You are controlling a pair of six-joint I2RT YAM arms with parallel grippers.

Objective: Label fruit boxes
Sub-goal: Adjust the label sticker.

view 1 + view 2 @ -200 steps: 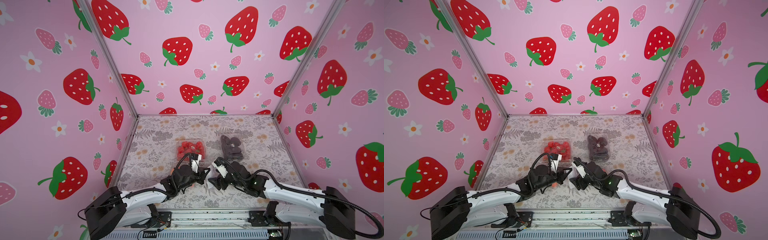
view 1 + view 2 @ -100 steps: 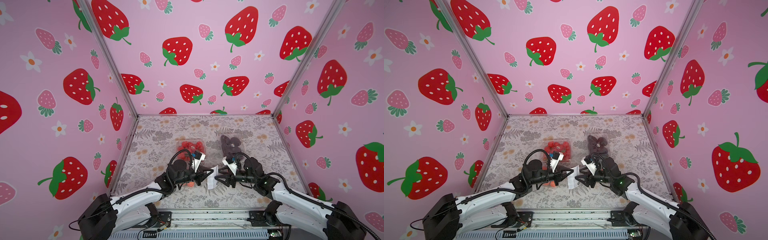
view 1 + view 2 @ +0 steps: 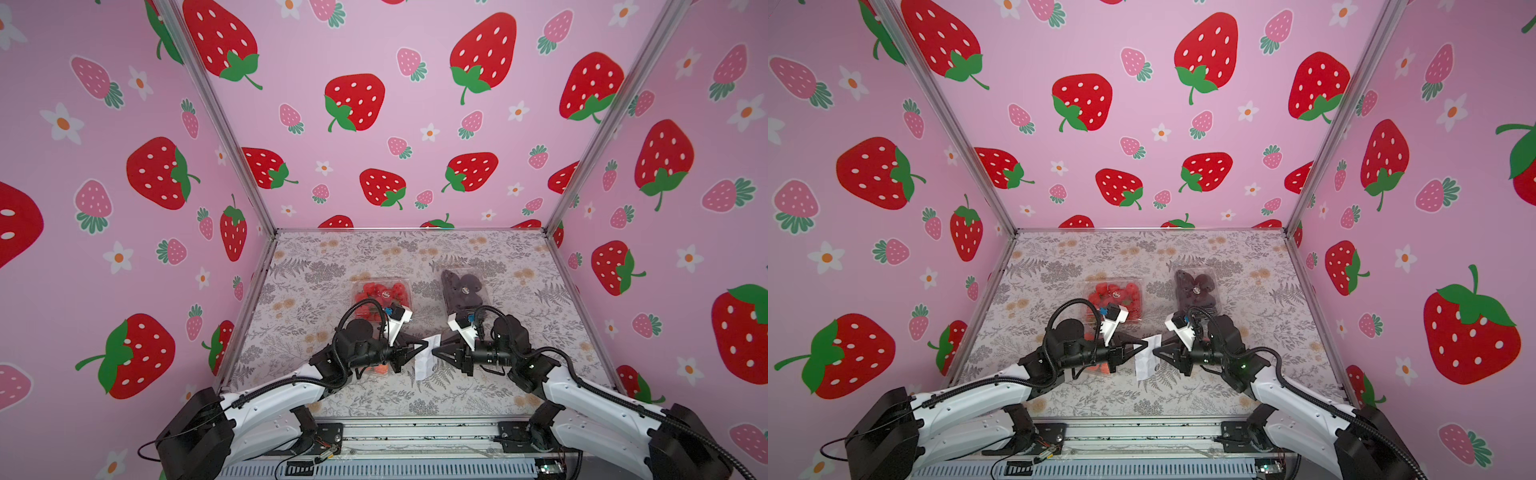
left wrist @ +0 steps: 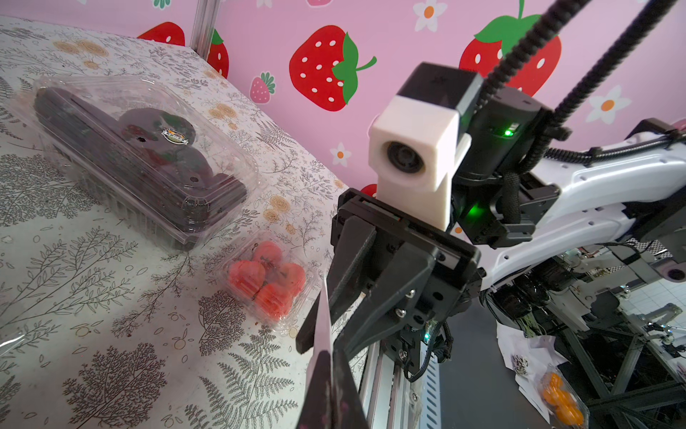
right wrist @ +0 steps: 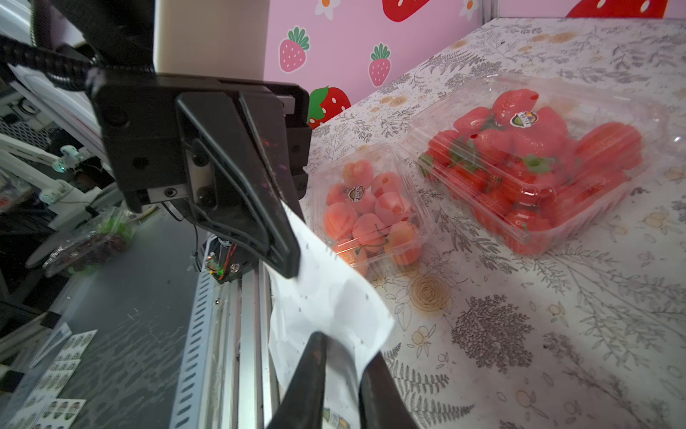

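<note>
The left arm comes in low from 7 o'clock and the right arm from 5 o'clock. Both bend inward with level wrists, so the two grippers meet nose to nose over the near middle of the bench.

The left gripper is clamped on the upper corner of one white sheet, which hangs down beneath it. The right gripper has its jaws almost together, one on each side of the sheet's edge. Whether they are pinching the paper I cannot tell.

Four clear boxes stand on the bench, one of each kind:
- **The strawberry box** is at 11 o'clock from the sheet.
- **The dark fruit box** is at 1 o'clock from the sheet.
- **The box of orange-pink round fruits** is at 9 o'clock, mostly under the left gripper's wrist.
- **The small box** holds a few orange-red fruits. It sits just beside the dark fruit box's near corner, at roughly 3 o'clock, and the right arm covers it in both top views.

Three lids each carry one small oval label: the strawberries, the orange-pink fruits and the dark fruits.
</note>
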